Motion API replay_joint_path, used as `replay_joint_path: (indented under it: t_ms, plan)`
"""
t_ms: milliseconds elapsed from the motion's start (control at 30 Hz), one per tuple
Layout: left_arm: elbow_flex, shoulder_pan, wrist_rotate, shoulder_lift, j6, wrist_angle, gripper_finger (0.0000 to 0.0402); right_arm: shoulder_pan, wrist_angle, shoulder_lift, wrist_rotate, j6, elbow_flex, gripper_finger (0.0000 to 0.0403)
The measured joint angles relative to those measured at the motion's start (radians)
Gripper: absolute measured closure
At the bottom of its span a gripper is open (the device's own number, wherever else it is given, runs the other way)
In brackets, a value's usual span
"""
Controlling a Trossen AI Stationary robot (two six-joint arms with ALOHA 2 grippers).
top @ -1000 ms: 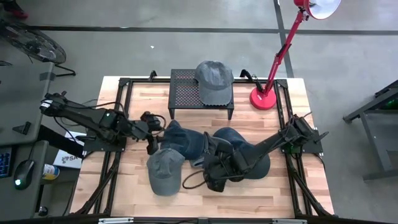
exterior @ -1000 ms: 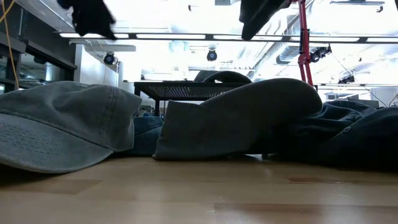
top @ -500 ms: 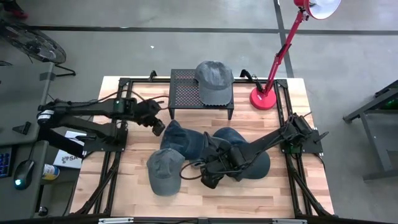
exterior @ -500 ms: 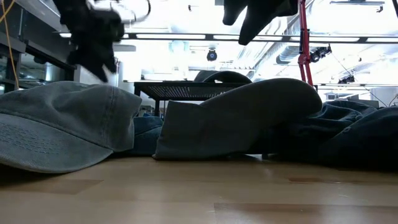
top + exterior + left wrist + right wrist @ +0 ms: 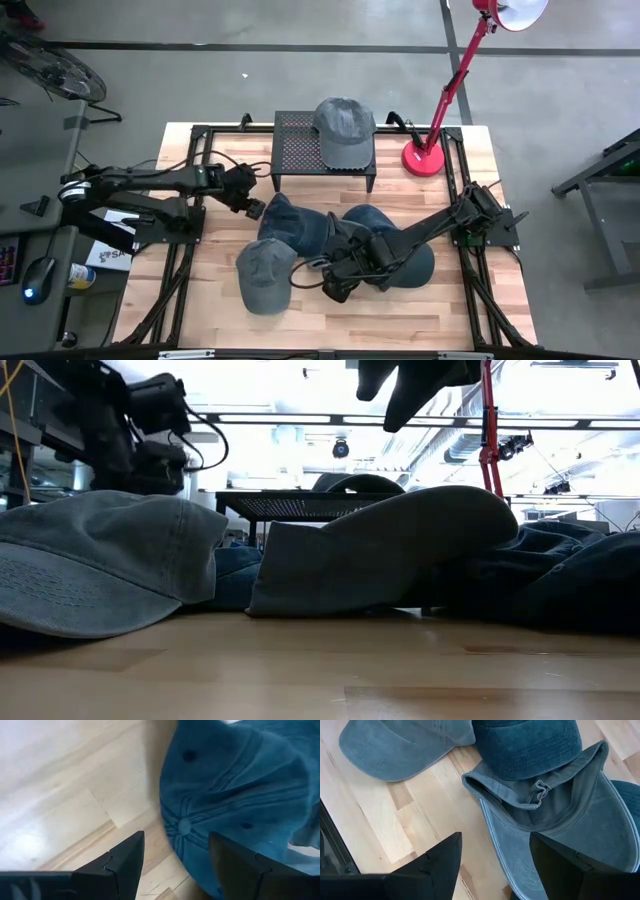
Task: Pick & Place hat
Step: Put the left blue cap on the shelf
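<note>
Right now you are in the approach step, with neither arm carrying anything. Your left gripper [image 5: 252, 207] hovers with its fingers spread over the edge of the dark blue denim cap [image 5: 235, 785], which lies on the pale wooden worktop [image 5: 400, 305] beside the others in the pile. Your right gripper [image 5: 335, 290] hangs, fingers likewise apart and empty, above the upturned grey-blue cotton cap [image 5: 555, 835], near the grey-green cap [image 5: 263, 275] at the front. One grey cap [image 5: 344, 130] already sits on the black perforated metal stand [image 5: 295, 150] (presumably the drop-off place). Next, I judge, you must choose one cap, lower onto a fold or brim and close there. From table height the pile hides the left gripper's tips, and how the caps overlap beneath the right arm is hard to make out.
</note>
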Motion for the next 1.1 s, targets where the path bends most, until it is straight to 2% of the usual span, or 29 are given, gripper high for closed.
replay_joint_path:
  t_ms: [267, 433, 633, 933, 1100]
  plan:
    - [-0.014, -0.013, 0.03, 0.1, -0.059, 0.119, 0.0186, 0.0, -0.001, 0.0, 0.003, -0.029, 0.0, 0.0176]
    - [-0.014, -0.07, -0.02, 0.162, -0.114, 0.122, 0.0186, 0.0, -0.001, 0.0, -0.001, -0.04, 0.0, 0.0176]
    - [-0.014, -0.134, -0.058, 0.229, -0.199, 0.204, 0.0186, 0.002, -0.001, 0.0, -0.001, -0.054, 0.0, 0.0176]
    - [-0.007, -0.167, -0.102, 0.325, -0.254, 0.224, 0.0186, 0.002, -0.002, 0.0, 0.0, -0.074, 0.0, 0.0176]
    - [-0.008, -0.167, -0.139, 0.336, -0.267, 0.202, 0.0213, 0.002, -0.005, 0.0, 0.003, -0.074, 0.0, 0.0176]
